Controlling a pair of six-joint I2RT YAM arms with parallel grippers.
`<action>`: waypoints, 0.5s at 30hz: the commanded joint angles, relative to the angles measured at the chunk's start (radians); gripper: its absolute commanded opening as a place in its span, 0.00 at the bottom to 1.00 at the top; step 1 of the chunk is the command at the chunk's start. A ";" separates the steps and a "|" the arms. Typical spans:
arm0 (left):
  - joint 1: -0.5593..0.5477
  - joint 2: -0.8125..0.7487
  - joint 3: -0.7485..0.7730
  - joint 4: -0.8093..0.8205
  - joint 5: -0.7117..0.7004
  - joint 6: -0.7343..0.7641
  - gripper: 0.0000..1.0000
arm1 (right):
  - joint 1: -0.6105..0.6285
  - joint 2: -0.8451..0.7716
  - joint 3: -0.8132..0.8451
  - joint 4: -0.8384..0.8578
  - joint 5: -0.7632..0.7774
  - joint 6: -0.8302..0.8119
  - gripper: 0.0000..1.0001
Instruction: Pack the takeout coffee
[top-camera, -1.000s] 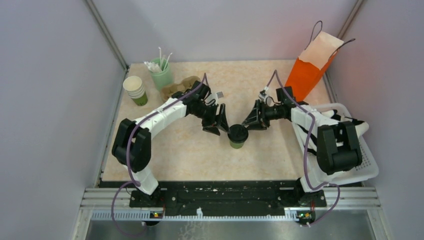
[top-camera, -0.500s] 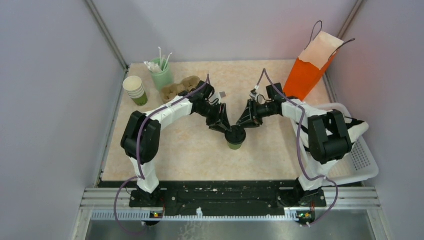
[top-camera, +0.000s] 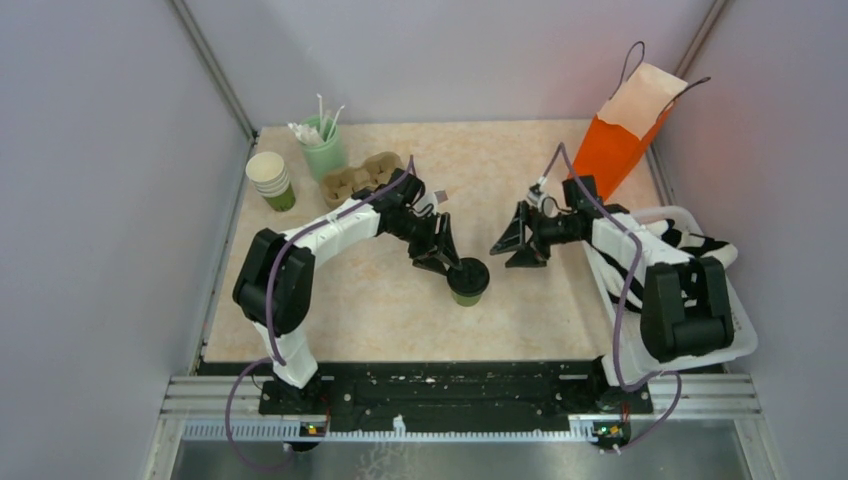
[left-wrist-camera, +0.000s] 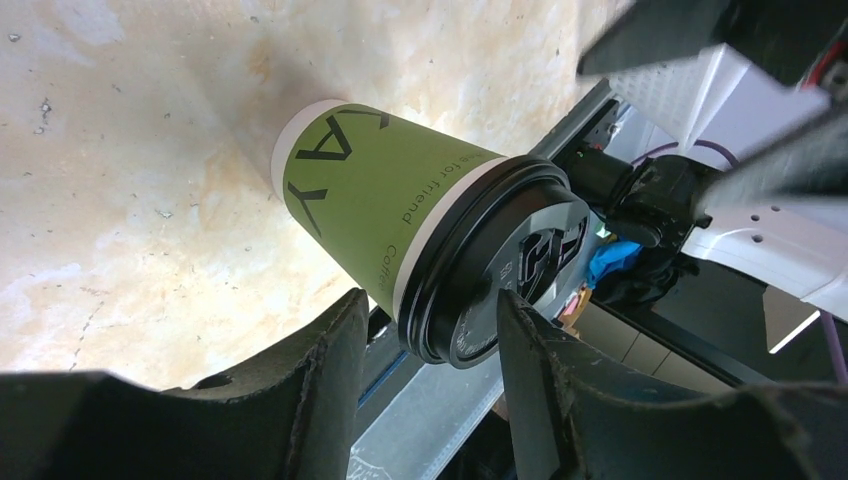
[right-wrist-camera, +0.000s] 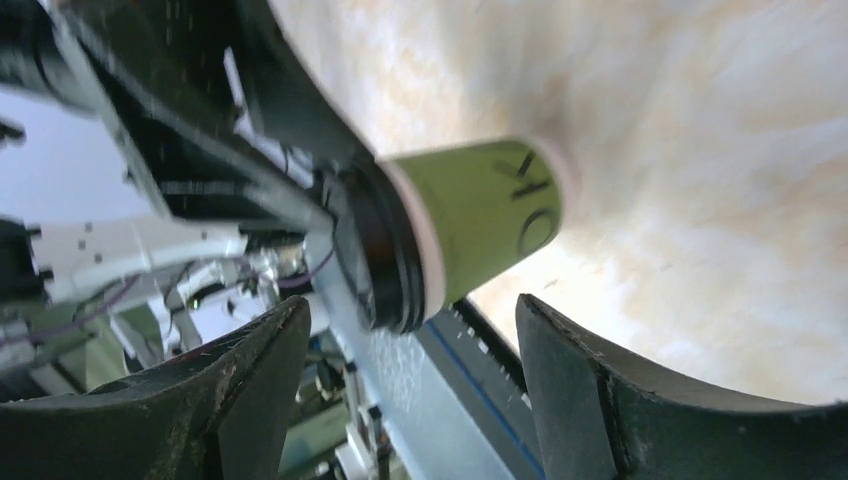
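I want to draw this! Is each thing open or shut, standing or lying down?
takeout coffee: upright on the table, black lid on.
left gripper: open, close beside the lid.
right gripper: open, apart from the cup.
orange paper bag: standing, top open.
stack of paper cups: upright, no lid.
pale-green cup of sticks: upright, no lid.
cardboard cup carrier: lying flat.

White arm links (top-camera: 335, 222), black joints (top-camera: 270, 285), purple cables (top-camera: 227, 415).

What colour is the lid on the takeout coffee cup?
Black. The lid shows best in the left wrist view, above the olive-green cup wall.
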 joint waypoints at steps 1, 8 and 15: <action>-0.007 -0.027 0.012 0.027 0.021 -0.013 0.55 | 0.094 -0.125 -0.100 0.000 -0.079 -0.030 0.75; -0.007 -0.018 -0.012 0.020 -0.001 -0.012 0.49 | 0.142 -0.143 -0.203 0.142 -0.070 0.049 0.64; -0.007 -0.024 -0.040 0.027 -0.022 -0.026 0.46 | 0.148 -0.080 -0.197 0.205 -0.078 0.050 0.55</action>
